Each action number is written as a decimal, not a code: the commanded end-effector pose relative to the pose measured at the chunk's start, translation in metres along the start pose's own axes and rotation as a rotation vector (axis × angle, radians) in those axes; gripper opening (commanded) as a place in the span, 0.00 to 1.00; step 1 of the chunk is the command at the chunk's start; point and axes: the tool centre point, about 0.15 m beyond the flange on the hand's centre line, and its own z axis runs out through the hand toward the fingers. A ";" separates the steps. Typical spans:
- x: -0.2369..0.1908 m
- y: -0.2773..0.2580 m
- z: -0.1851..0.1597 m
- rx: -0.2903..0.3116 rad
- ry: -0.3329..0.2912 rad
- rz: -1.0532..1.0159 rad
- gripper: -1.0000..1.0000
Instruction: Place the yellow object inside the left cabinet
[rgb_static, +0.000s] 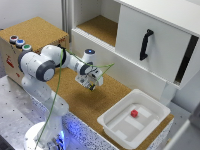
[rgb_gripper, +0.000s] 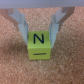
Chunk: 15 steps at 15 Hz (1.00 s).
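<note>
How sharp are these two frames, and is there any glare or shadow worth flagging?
Exterior view: soft overall, and the yellow block at the gripper is barely resolved; blue glow near the arm base. Wrist view: letter N on the block is readable, the fingers blurred, with a faint shadow beneath the block.

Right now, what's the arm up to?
The Panda's gripper is low over the cork surface in front of the cabinet. In the wrist view its fingers straddle the yellow object, a small block marked N resting on the cork; whether they are already pressing on it is unclear. The left cabinet stands open with nothing visible on the part of its cork floor that shows. The red cube lies in the white tray.
</note>
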 end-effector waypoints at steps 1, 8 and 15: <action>0.033 -0.022 -0.064 -0.038 0.050 0.022 0.00; 0.133 -0.069 -0.191 -0.058 0.306 -0.120 0.00; 0.255 -0.120 -0.273 -0.067 0.458 -0.244 0.00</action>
